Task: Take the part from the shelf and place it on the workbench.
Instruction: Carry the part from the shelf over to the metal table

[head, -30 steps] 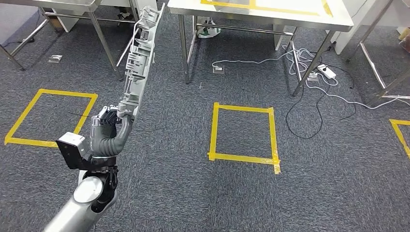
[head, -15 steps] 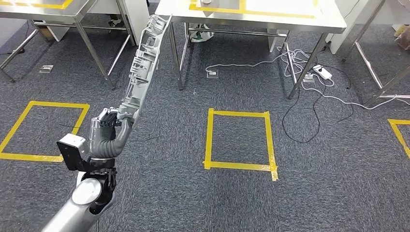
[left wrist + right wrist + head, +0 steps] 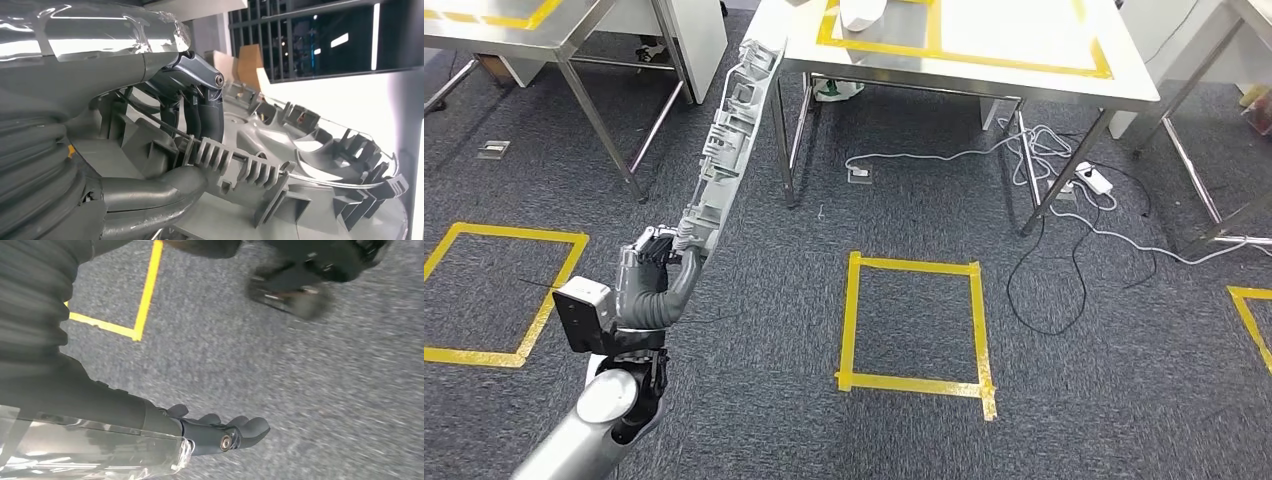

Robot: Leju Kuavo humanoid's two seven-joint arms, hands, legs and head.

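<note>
Ahead of me, one steel tabletop (image 3: 1124, 62) is showing its near edge; open carpet (image 3: 1104, 400) is lying between. My left robot hand (image 3: 656, 262) is grasping one long grey part (image 3: 724, 150), holding it upright. Right robot hand (image 3: 225, 432) is hanging, fingers curled around nothing.

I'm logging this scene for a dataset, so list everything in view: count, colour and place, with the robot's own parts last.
Long ribbed plastic part: one, light grey, held upright, its top end near the workbench edge.
Stainless steel workbench: one, silver with yellow tape outline, ahead.
Second steel table: one, silver, far left.
Yellow tape squares: three, on the grey carpet.
Cables and power strip: white and black, under the workbench's right side.
Left hand: grips the part's lower end.
Right hand: dark, hanging over the carpet, holding nothing.
</note>
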